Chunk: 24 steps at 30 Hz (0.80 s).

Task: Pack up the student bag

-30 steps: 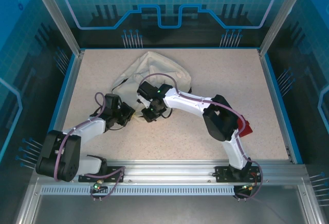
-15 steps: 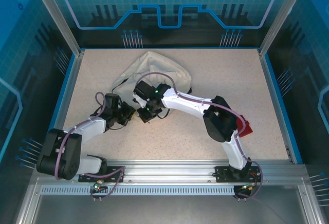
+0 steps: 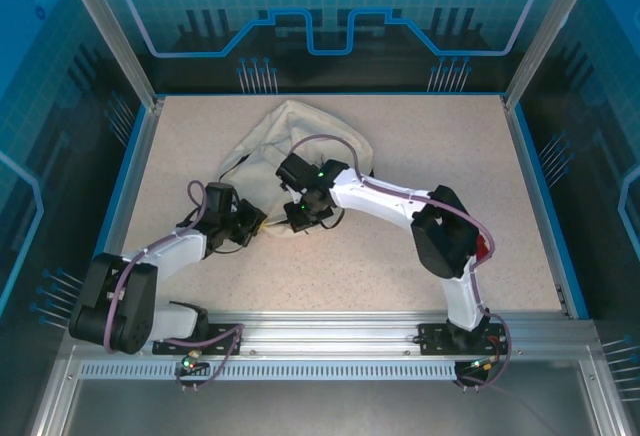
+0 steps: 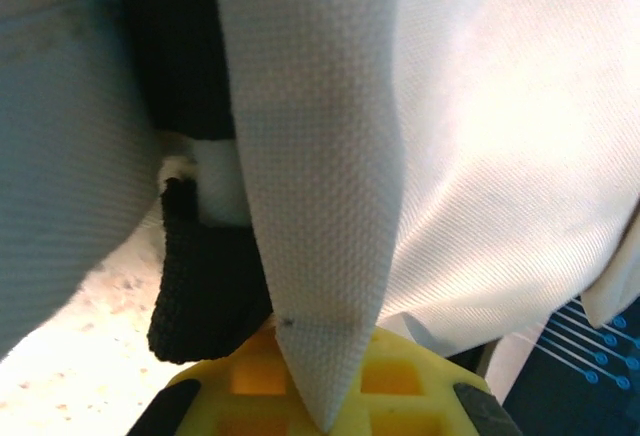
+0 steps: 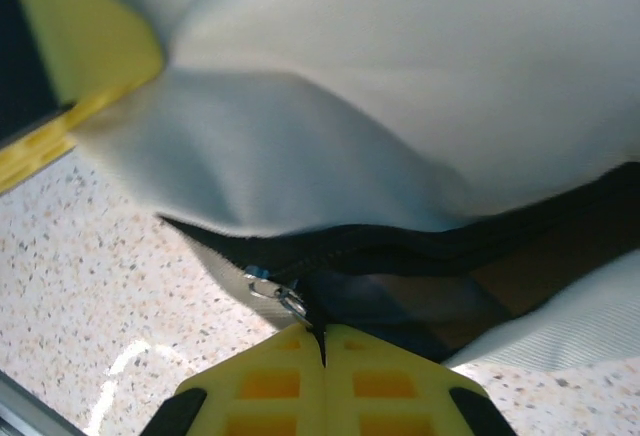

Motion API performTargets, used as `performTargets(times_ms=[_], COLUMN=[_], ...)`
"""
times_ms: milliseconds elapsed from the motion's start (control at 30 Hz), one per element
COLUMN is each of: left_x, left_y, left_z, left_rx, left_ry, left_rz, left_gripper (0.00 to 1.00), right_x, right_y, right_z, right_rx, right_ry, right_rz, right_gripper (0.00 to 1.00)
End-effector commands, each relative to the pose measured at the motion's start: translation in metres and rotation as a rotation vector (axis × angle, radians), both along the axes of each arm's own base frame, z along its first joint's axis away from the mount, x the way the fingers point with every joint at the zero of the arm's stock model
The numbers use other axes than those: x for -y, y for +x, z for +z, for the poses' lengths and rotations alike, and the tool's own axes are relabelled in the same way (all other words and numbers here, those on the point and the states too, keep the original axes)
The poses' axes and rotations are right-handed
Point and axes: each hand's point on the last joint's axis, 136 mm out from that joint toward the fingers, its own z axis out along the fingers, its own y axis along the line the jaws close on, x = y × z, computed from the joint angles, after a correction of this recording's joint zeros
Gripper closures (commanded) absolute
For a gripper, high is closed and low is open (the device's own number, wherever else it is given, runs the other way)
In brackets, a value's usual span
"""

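A: Looking down from above: the soft cream-white fabric backpack (image 3: 285, 131) lies crumpled on the speckled beige table (image 3: 450, 156), centre-far. Its long axis runs roughly far-to-near, zip edge toward the arms.

B: Grippers?

A: The left gripper (image 3: 262, 224) and right gripper (image 3: 296, 224) meet its near edge.

B: Left wrist?

A: Yellow fingers (image 4: 250, 381) pinch a fabric fold.

B: Right wrist?

A: Jaws pressed together, the small metal zip pull (image 5: 285, 296) at their tips.

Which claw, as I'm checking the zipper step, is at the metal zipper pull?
The right claw: it is shut right at the zipper pull of the student bag; the left claw pinches a fabric fold.
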Motion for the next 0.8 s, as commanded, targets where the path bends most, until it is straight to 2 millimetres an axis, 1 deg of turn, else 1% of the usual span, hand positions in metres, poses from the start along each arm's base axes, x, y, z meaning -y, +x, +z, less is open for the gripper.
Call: performTargets(times_ms=[0, 67, 100, 167, 233, 267, 333, 367, 467, 500, 567, 633, 667, 700, 767], left_x=[-0.03, -0.031, -0.032, -0.033, -0.033, -0.031, -0.024, -0.018, -0.007, -0.006, -0.005, -0.006, -0.006, -0.005, -0.004], left_y=[-0.016, -0.018, -0.018, -0.019, -0.019, -0.018, -0.012, -0.009, -0.002, -0.001, -0.001, -0.001, -0.002, -0.002, -0.002], left_z=[-0.025, -0.027, -0.027, -0.027, -0.027, -0.026, -0.021, -0.017, -0.01, -0.009, -0.007, -0.007, -0.007, -0.006, -0.006], left_rx=[-0.081, -0.088, -0.092, -0.093, -0.092, -0.083, -0.047, -0.029, 0.01, 0.015, 0.018, 0.017, 0.018, 0.021, 0.022], left_ry=[0.129, 0.131, 0.136, 0.143, 0.144, 0.137, 0.108, 0.087, 0.04, 0.034, 0.034, 0.037, 0.037, 0.035, 0.029], left_rz=[0.07, 0.072, 0.076, 0.075, 0.071, 0.065, 0.031, 0.012, -0.019, -0.022, -0.023, -0.023, -0.026, -0.029, -0.035], left_gripper=[1.0, 1.0, 1.0, 1.0, 1.0, 1.0, 1.0, 1.0, 1.0, 1.0, 1.0, 1.0, 1.0, 1.0, 1.0], right_x=[0.09, 0.105, 0.109, 0.111, 0.108, 0.099, 0.07, 0.051, 0.003, -0.006, -0.009, -0.003, 0.002, 0.006, 0.006], right_y=[0.007, 0.018, 0.022, 0.027, 0.027, 0.025, 0.016, 0.007, -0.016, -0.02, -0.019, -0.014, -0.011, -0.009, -0.011], right_z=[-0.015, -0.023, -0.026, -0.028, -0.022, -0.017, -0.006, 0.0, 0.013, 0.016, 0.015, 0.014, 0.016, 0.018, 0.024], right_rx=[-0.023, -0.004, -0.007, -0.018, -0.007, -0.006, -0.013, -0.033, -0.073, -0.077, -0.06, -0.032, -0.015, 0.0, 0.006], right_ry=[-0.274, -0.329, -0.339, -0.325, -0.306, -0.261, -0.134, -0.061, 0.075, 0.09, 0.07, 0.04, 0.024, 0.01, 0.016], right_rz=[-0.189, -0.233, -0.25, -0.272, -0.273, -0.247, -0.159, -0.098, 0.028, 0.043, 0.035, 0.01, -0.004, -0.011, -0.006], right_gripper=[1.0, 1.0, 1.0, 1.0, 1.0, 1.0, 1.0, 1.0, 1.0, 1.0, 1.0, 1.0, 0.98, 0.9, 0.76])
